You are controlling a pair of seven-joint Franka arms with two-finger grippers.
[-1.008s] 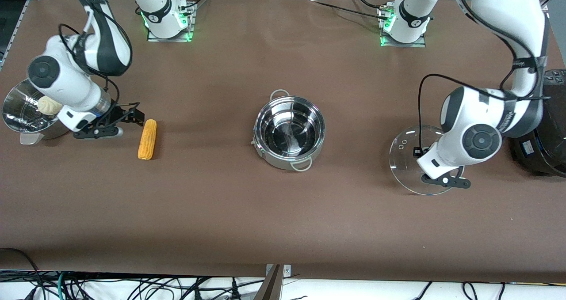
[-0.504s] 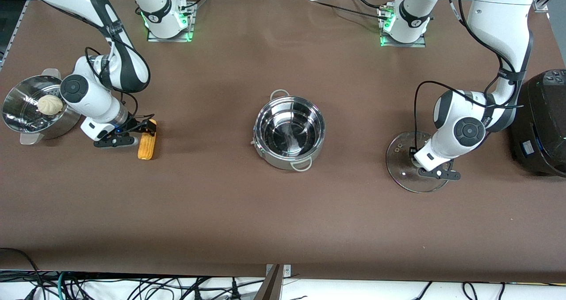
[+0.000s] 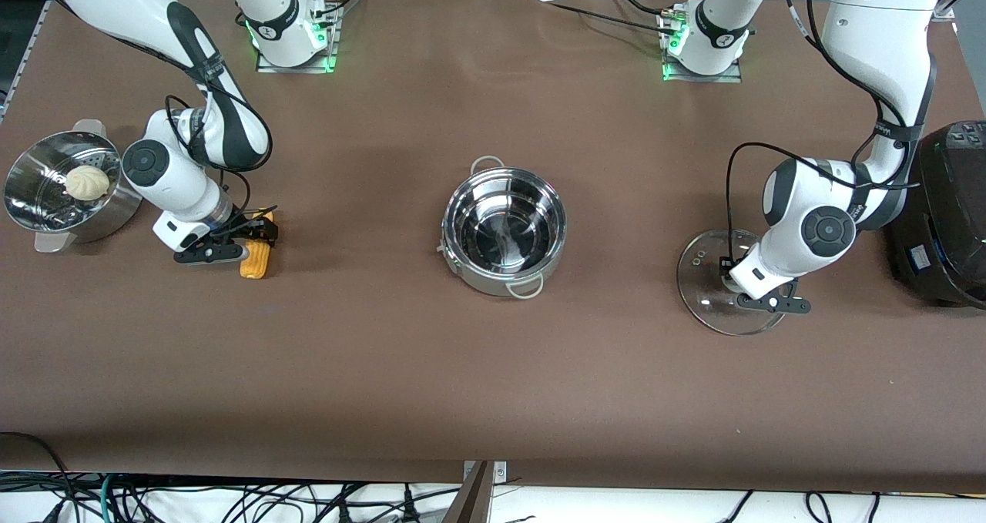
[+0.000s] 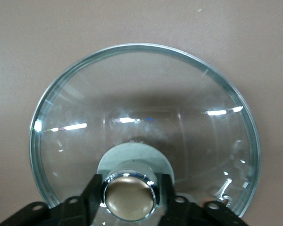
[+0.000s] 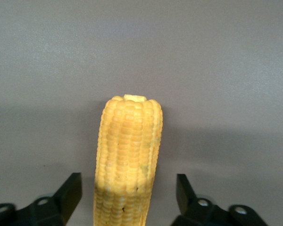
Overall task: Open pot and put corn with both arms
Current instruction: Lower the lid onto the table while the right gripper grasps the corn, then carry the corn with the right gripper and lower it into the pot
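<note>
Right gripper (image 3: 256, 236) spread around the corn (image 3: 257, 261); left gripper (image 4: 130, 200) pinching the lid (image 3: 712, 288) knob.
Corn at 9 o'clock from the pot (image 3: 504, 230), half hidden; lid at 3 o'clock.

Steamer pot (image 3: 46, 199) with bun (image 3: 86, 182); black cooker (image 3: 944, 222).

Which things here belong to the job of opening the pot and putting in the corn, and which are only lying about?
For the job:
- pot, open, mid-table
- glass lid, on the table, left gripper around its knob
- corn, lying between the open fingers of the right gripper

Lying about:
- steamer pot with white bun
- black cooker
</note>
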